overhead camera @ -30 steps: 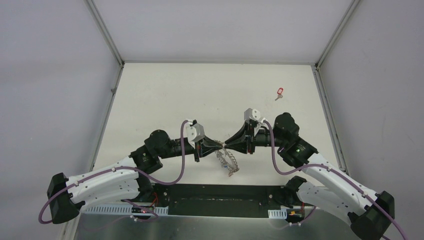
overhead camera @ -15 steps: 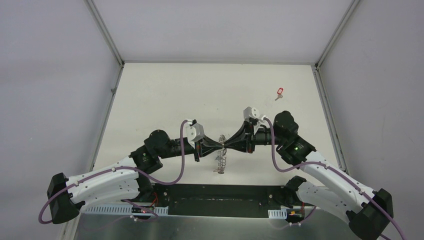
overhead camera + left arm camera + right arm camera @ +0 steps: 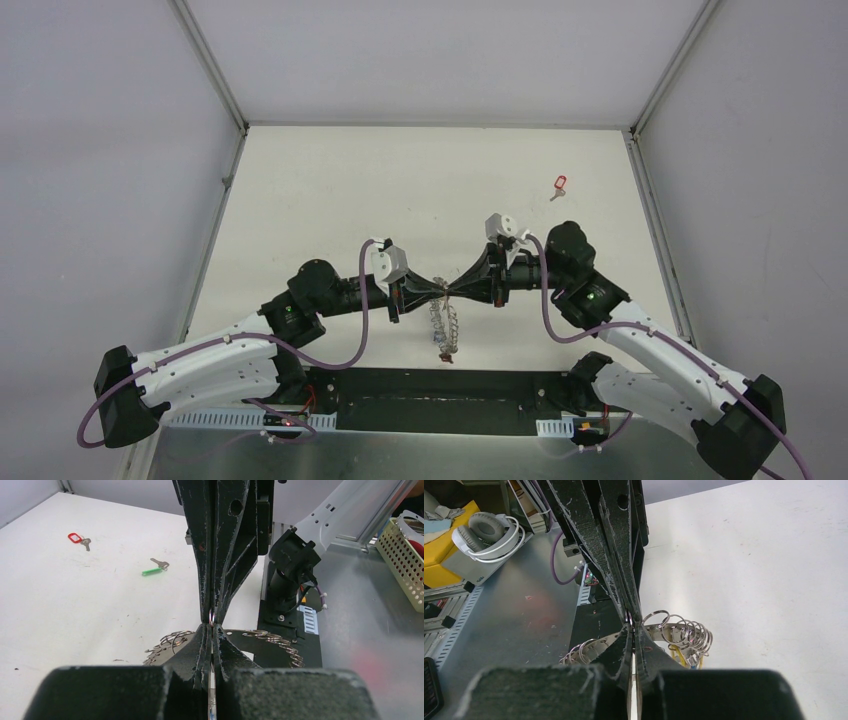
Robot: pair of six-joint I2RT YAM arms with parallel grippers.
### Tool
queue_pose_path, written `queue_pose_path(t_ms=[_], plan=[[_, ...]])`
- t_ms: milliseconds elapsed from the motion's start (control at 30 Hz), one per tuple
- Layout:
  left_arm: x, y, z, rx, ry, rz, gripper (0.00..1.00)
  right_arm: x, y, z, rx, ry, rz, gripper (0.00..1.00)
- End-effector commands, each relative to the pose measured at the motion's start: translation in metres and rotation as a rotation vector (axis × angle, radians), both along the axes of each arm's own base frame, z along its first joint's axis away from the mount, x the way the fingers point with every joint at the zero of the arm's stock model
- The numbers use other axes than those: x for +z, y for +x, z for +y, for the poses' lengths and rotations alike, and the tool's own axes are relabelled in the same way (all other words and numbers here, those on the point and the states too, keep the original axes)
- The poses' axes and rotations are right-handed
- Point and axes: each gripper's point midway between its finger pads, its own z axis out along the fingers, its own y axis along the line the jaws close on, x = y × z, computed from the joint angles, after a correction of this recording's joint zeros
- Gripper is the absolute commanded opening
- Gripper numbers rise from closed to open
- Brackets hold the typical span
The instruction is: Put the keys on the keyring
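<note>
Top view: left gripper [image 3: 436, 291] and right gripper [image 3: 459, 291] are meeting tip to tip at frame centre, above the near edge of the table [image 3: 400, 190]. Both are closed down narrow. The keyring [image 3: 443, 322] is hanging edge-on just below the meeting point. I cannot tell whether its lower end is touching anything.

Wrist views: each gripper is pinching the keyring's rim, with the dark band and fringe running out to both sides of the tips. One split ring [image 3: 211, 618] is sitting right at the junction of the two grippers. A silver sliver is showing between the left fingers [image 3: 197, 650]; I cannot tell whether it is a key blade or part of the ring. A yellow tag [image 3: 680, 656] is dangling under the band, so at least one key is probably on already.

Loose keys: the red key [image 3: 559, 184] is lying at the upper right of the table, well apart from both grippers. The green key [image 3: 154, 570] is lying at the upper left of the left wrist view, near the red one, and is not visible from the top.

Judgement: the pair seem to be working on that split ring or handing over the grip. Two keys are left to fetch.

Risks from here:
- The pinch is on a thin rim, so a small twist by either arm could let the keyring slip and drop.
- The tips are pressing nose to nose, so any further closing travel could jam finger against finger.
- If one gripper is sent off for a key, the ring would hang from a single pinch and could swing or rotate out of line.
- The fringe is dense, so a tip could snag the wrong loop.
</note>
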Motion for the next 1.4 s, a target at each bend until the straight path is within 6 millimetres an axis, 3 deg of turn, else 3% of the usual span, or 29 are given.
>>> queue_pose_path(t_ms=[0, 100, 233, 300, 500, 767, 900, 1000, 1267, 1367], plan=[[0.037, -0.009, 0.003, -0.029, -0.12, -0.064, 0.0, 0.014, 0.002, 0.0, -0.011, 0.048, -0.053, 0.0], [0.039, -0.01, 0.003, -0.03, -0.128, -0.066, 0.0, 0.013, 0.002, -0.001, -0.022, 0.047, -0.051, 0.01], [0.041, -0.01, 0.004, -0.029, -0.133, -0.069, 0.0, 0.011, 0.004, -0.004, -0.047, 0.046, -0.046, 0.38], [0.04, -0.01, 0.004, -0.028, -0.131, -0.07, 0.0, 0.008, 0.005, -0.005, -0.059, 0.046, -0.05, 0.42], [0.04, -0.01, 0.004, -0.031, -0.132, -0.07, 0.0, 0.006, 0.005, -0.009, -0.071, 0.05, -0.054, 0.22], [0.039, -0.01, 0.002, -0.034, -0.13, -0.066, 0.0, 0.016, 0.002, -0.005, -0.04, 0.082, -0.052, 0.23], [0.039, -0.01, 0.002, -0.034, -0.131, -0.065, 0.0, 0.021, 0.0, -0.003, -0.014, 0.105, -0.056, 0.34], [0.039, -0.01, 0.002, -0.033, -0.131, -0.063, 0.0, 0.021, -0.001, -0.002, -0.008, 0.114, -0.055, 0.33], [0.04, -0.01, 0.003, -0.033, -0.136, -0.063, 0.0, 0.017, -0.001, -0.002, -0.003, 0.107, -0.043, 0.0], [0.04, -0.01, 0.003, -0.031, -0.137, -0.062, 0.0, 0.017, -0.001, -0.002, -0.006, 0.107, -0.044, 0.0]])
